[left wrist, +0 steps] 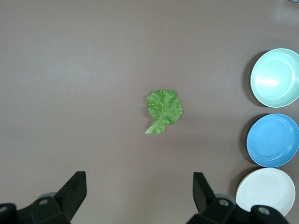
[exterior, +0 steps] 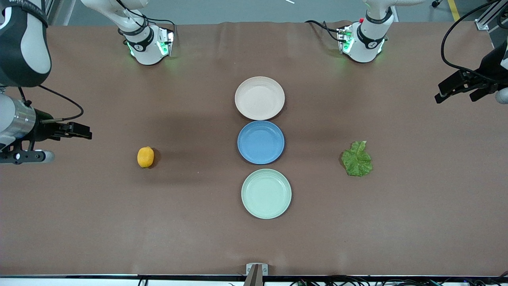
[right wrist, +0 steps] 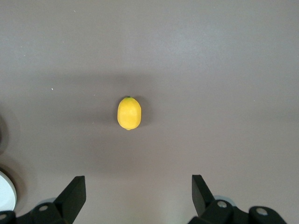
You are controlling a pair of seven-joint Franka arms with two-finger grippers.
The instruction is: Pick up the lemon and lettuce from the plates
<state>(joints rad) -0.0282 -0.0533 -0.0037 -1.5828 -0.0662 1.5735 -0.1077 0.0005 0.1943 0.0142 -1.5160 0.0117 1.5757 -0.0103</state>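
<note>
lemon (exterior: pixel 145 157) and lettuce (exterior: pixel 357 159) on table, off plates (exterior: pixel 260 98); left gripper (left wrist: pixel 139 193) over lettuce, right gripper (right wrist: pixel 138 196) over lemon, both wide open, empty.

Three plates sit in a row down the middle of the table (exterior: pixel 119 222), touching or nearly so: one plate (exterior: pixel 259 98) farthest from the front camera, another (exterior: pixel 260 142) between, the third (exterior: pixel 266 193) nearest. The lemon (exterior: pixel 145 157) lies well apart toward the right arm's end, the lettuce (exterior: pixel 357 159) toward the left arm's end, both on the bare table.
</note>
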